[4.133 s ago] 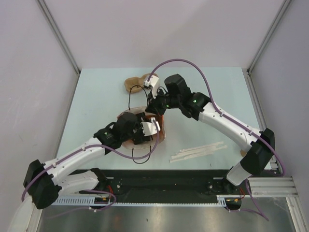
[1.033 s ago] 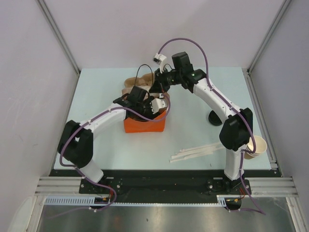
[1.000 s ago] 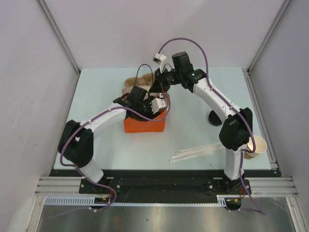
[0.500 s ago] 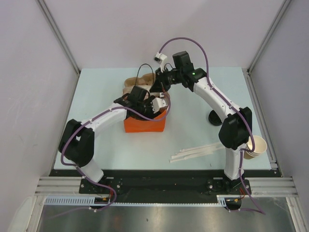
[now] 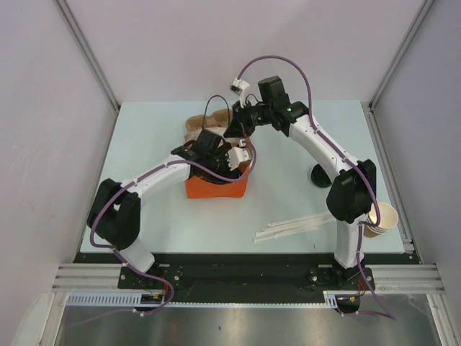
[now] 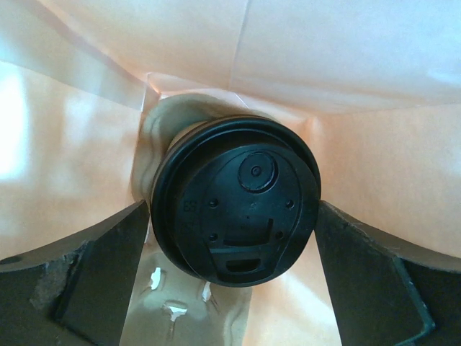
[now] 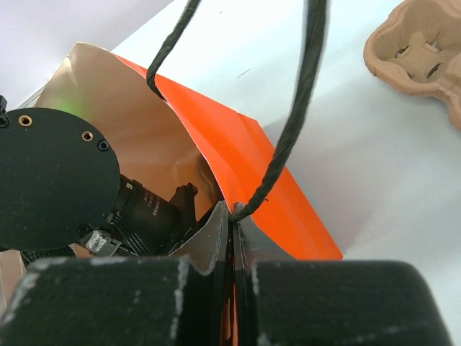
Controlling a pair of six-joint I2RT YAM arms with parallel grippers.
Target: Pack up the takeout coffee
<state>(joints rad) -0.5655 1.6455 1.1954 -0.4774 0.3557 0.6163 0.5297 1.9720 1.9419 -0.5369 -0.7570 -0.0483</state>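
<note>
The takeout coffee (image 6: pixel 236 198), a tan cup with a black lid, stands inside the orange bag (image 5: pixel 216 189), and its lid faces my left wrist camera. My left gripper (image 6: pixel 232 209) reaches down into the bag, with one finger touching each side of the lid. In the top view the bag's mouth hides the gripper's tip and the cup. My right gripper (image 7: pixel 234 209) is shut on the orange bag's rim (image 7: pixel 238 155), where the black cord handle (image 7: pixel 288 137) comes out. In the top view my right gripper (image 5: pixel 234 134) is at the bag's far edge.
A tan pulp cup carrier (image 5: pixel 196 127) lies just behind the bag and also shows in the right wrist view (image 7: pixel 425 50). A loose black lid (image 5: pixel 319 175) lies to the right. A stack of lidless cups (image 5: pixel 380 218) stands at the right edge. Pale stirrers (image 5: pixel 295 226) lie at the front.
Since four seconds ago both arms have stretched farther back and the left gripper has gone down into the bag. Over the last second, the left wrist has shifted slightly to the front.
</note>
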